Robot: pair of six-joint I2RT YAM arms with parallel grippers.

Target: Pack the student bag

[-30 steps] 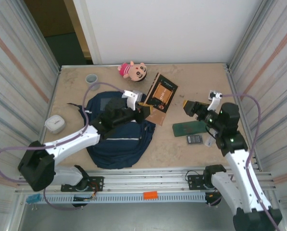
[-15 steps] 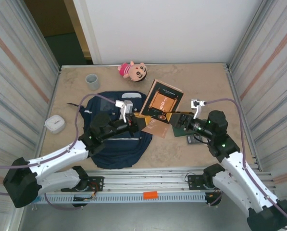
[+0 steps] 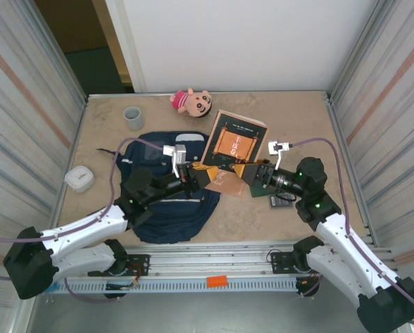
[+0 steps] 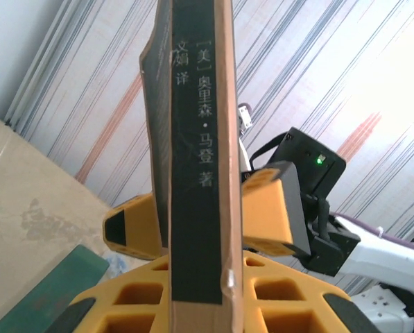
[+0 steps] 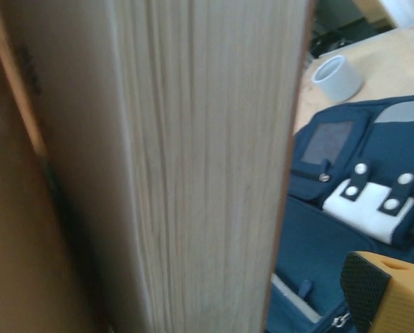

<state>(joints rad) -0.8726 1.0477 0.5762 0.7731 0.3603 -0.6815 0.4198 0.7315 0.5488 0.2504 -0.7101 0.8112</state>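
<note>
The student bag [image 3: 166,208] lies flat on the worktop [image 3: 290,118], towards the near left corner. Its front faces up, and the white buckle patch shows in the right wrist view.

Just off the bag's right edge, a book [image 3: 236,139] with an orange and black cover is held up in the air, tilted. The left gripper [image 3: 204,174] has its jaws closed on the book's lower end, and the spine, printed with Chinese characters, rises straight out from between its yellow fingers [image 4: 116,305].

The right gripper [image 3: 248,170] comes in from the other side. Its jaws are open wide, and a clear gap shows between the book and the yellow finger in its wrist view.

A green notebook [image 3: 263,187] and a dark calculator [image 3: 283,201] lie under the right arm. A pink plush doll [image 3: 191,102] sits at the far edge, with a grey cup [image 3: 132,116] to its left. A white case [image 3: 80,179] lies by the left edge.
</note>
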